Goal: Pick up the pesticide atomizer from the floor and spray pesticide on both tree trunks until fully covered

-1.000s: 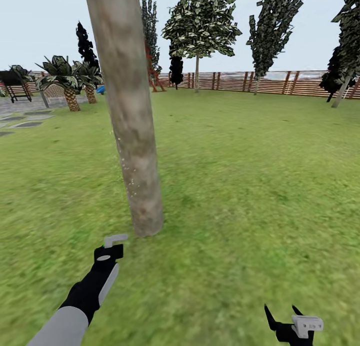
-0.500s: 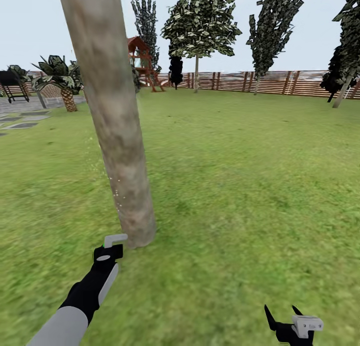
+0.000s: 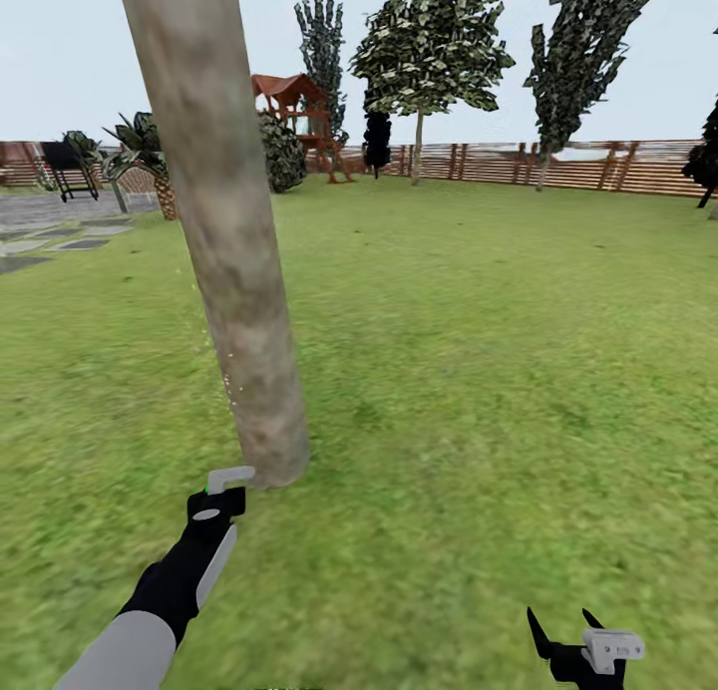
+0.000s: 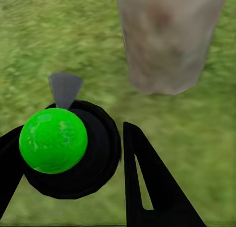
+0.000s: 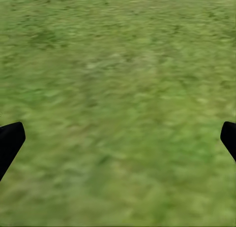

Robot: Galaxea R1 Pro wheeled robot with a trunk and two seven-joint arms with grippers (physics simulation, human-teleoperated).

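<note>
Down on the lawn [image 3: 499, 391], the left end effector [image 4: 73, 153] has its black fingers closed around the atomizer [image 4: 53, 140], a dark bottle with a bright green cap and a grey nozzle [image 4: 65, 89]. From the head view the atomizer [image 3: 221, 493] sits just beside the foot of the trunk [image 3: 224, 221], nozzle pointing forward past the trunk's left side. A faint scatter of pale specks shows along the trunk's left edge, probably spray, though the render is too soft to be sure.

The right end effector [image 3: 566, 635] hangs low and well apart from the trunk, fingers spread wide and holding nothing; its wrist camera looks straight down onto grass [image 5: 118, 99].

The step in hand looks like coating this trunk. To do it well, I'd say the nozzle should be pointed squarely at the bark and sweep slowly upward from the base, since the upper trunk rises far above where the nozzle now points. The robot would likely need to circle the trunk too, as only one side faces the nozzle. Other trees [image 3: 434, 52] stand far back by the fence [image 3: 598, 167]; the second one is not yet dealt with from what I can judge.
</note>
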